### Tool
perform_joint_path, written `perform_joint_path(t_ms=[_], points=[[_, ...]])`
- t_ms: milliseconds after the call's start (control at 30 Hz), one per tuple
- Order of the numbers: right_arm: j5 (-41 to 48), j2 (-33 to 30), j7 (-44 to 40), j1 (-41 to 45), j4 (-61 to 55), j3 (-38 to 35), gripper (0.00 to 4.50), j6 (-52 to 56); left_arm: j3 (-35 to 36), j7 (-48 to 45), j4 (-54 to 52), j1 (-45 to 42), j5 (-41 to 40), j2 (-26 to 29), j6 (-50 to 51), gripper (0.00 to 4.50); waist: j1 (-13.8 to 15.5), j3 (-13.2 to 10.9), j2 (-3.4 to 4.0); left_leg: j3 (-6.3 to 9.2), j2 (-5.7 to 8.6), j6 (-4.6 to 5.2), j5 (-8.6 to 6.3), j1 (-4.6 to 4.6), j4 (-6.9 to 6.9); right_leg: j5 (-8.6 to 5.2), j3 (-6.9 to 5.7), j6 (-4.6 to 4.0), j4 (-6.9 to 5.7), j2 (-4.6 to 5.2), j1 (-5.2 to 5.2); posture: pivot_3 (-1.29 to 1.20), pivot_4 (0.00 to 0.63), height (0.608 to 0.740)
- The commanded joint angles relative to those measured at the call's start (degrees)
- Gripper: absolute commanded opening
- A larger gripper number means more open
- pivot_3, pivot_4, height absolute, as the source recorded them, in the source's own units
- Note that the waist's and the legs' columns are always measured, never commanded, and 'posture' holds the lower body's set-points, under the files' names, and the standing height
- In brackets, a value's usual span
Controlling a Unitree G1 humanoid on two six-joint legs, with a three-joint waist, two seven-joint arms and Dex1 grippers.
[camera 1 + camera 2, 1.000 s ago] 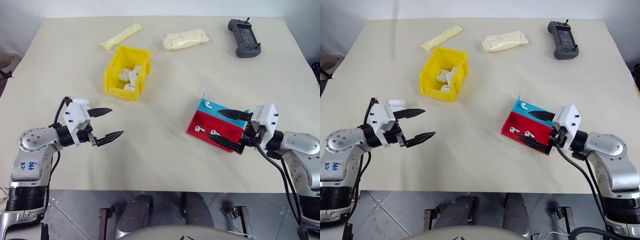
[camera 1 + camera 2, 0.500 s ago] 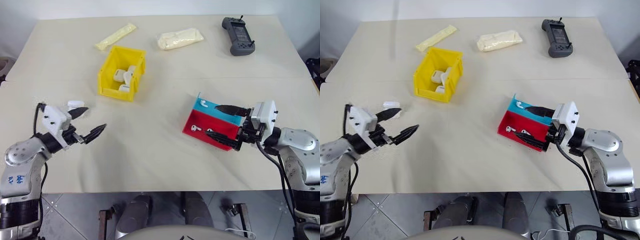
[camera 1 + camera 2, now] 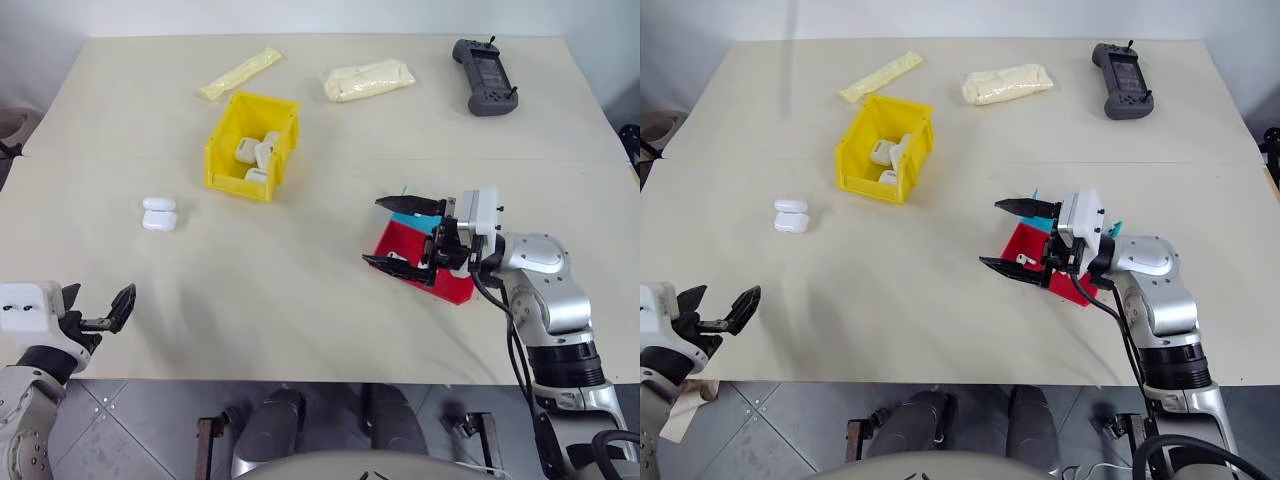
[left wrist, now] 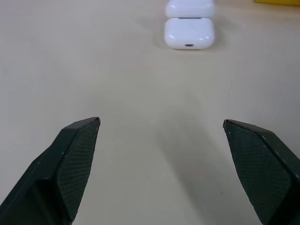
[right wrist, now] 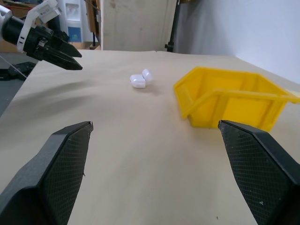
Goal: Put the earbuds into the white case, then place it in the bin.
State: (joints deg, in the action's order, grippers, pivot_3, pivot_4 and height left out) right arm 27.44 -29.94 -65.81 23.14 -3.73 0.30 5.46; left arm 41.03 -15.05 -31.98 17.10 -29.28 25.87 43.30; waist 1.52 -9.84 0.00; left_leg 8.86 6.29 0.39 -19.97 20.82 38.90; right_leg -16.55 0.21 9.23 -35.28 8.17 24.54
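Left claw (image 3: 108,312) drawn back to the bench (image 3: 300,300) edge, spread and empty, leaving the white case (image 3: 159,214) open beside the bin (image 3: 252,145); right claw (image 3: 392,233), spread, swung over the tray (image 3: 440,270) of earbuds (image 3: 398,259).

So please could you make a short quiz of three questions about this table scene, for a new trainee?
1. True or false: the white case lies open on the table, outside the yellow bin.
2. Which gripper hovers over the red and blue tray? A) left gripper B) right gripper
3. Fill in: in the far right corner of the table lies a dark grey ____.

Key: 1 true; 2 B; 3 handheld controller.
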Motion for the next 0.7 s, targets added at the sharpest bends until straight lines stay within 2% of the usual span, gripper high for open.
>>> perform_joint_path(t_ms=[33,200,333,500,567,700], points=[[0.16,0.28,-0.45,0.71,-0.4,-0.16,4.5,-1.26,2.04,3.67,-3.29,-3.2,-2.81,2.56,7.52,4.47,-0.16,0.0,0.0,0.0,-0.06,-0.03,-0.03,0.0,0.0,0.0,0.0,-0.01,-0.13,-0.07,0.0,0.0,0.15,0.74],[0.07,-0.01,-0.27,0.95,-0.58,-0.66,4.5,-1.35,0.56,6.24,-1.93,-15.39,-7.33,9.65,23.14,4.47,-0.23,0.0,0.0,-0.03,-0.14,-0.07,-0.06,-0.02,0.02,-0.02,0.06,-0.04,-0.22,-0.2,0.03,0.0,0.15,0.74],[0.34,0.06,0.83,0.73,-2.61,-0.53,4.5,-0.34,-5.86,5.27,7.76,-26.44,-6.41,18.26,33.83,4.47,-0.29,0.0,0.01,-0.04,-0.12,-0.1,-0.07,-0.1,0.0,-0.04,0.12,-0.08,-0.33,-0.21,0.03,0.0,0.15,0.74],[0.26,0.14,2.3,0.05,-4.9,-0.22,4.5,0.6,-16.81,6.93,23.17,-42.03,-0.92,22.97,37.51,4.47,-0.66,0.0,0.0,-0.06,-0.17,-0.14,-0.1,-0.13,-0.05,-0.05,0.14,-0.09,-0.32,-0.31,0.04,0.0,0.15,0.74],[0.21,0.13,3.25,-0.37,-5.81,-0.47,4.5,0.98,-20.08,6.49,27.71,-46.96,0.19,23.11,38.74,4.47,-0.87,-0.01,-0.02,-0.04,-0.19,-0.16,-0.1,-0.11,-0.05,-0.05,0.13,-0.09,-0.34,-0.36,0.08,0.0,0.15,0.74],[0.13,0.06,4.94,-1.47,-7.55,-0.58,4.5,1.41,-27.23,3.49,34.1,-51.93,2.53,23.97,38.02,4.47,-1.69,-0.01,-0.02,-0.05,-0.19,-0.19,-0.12,-0.11,-0.06,-0.05,0.15,-0.09,-0.39,-0.36,0.13,0.0,0.15,0.74]])
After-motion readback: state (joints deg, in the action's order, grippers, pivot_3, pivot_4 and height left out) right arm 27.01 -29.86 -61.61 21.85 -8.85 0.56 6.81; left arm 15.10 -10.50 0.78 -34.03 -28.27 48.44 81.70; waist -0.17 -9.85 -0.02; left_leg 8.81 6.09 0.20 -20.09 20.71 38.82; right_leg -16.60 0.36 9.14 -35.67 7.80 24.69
